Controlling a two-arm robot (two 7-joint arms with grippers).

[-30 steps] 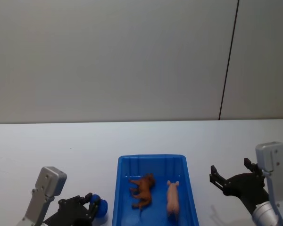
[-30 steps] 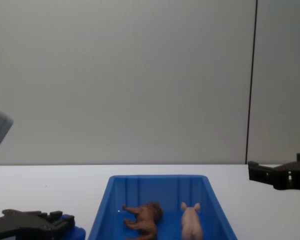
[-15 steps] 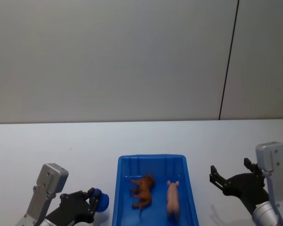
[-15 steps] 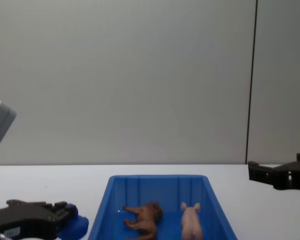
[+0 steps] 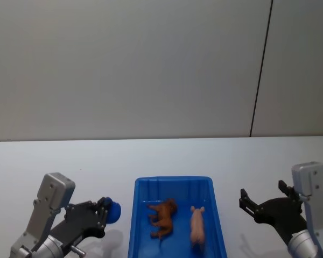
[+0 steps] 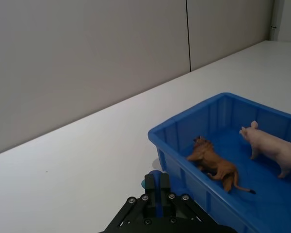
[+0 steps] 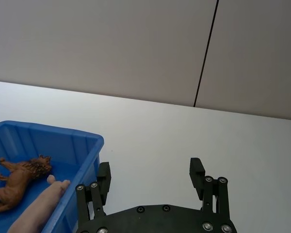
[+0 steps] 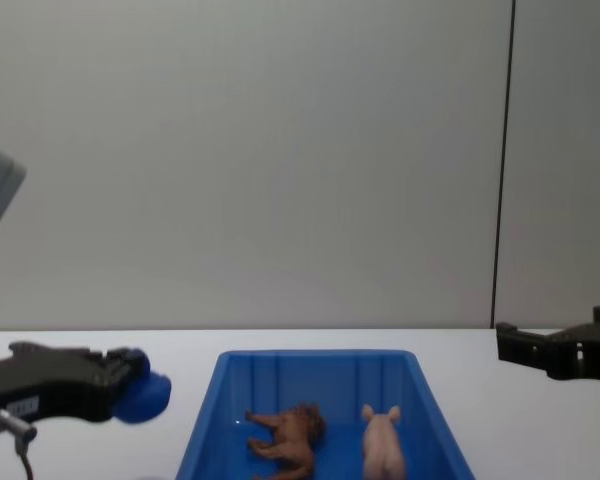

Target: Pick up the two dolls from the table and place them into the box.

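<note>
Just right of our left gripper (image 5: 103, 214), which is clenched on a small blue ball (image 5: 112, 211), both dolls, lion (image 5: 162, 216) and pig (image 5: 197, 227), lie lengthwise inside the box (image 5: 140, 189); our right gripper (image 5: 264, 200) hangs spread beyond.

A bright blue box (image 8: 210, 412) is seen on the white table (image 8: 90, 350), cut off by the lower edge of the view. Inside it, a brown lion (image 8: 288, 434) lies on the left and a pale pink pig (image 8: 383, 446) on the right, near each other. The left gripper (image 8: 130, 385) is held above the table left of the box, clamped on a small blue ball (image 8: 143, 398). The right gripper (image 8: 510, 345) is seen at the right edge, raised over the table.
</note>
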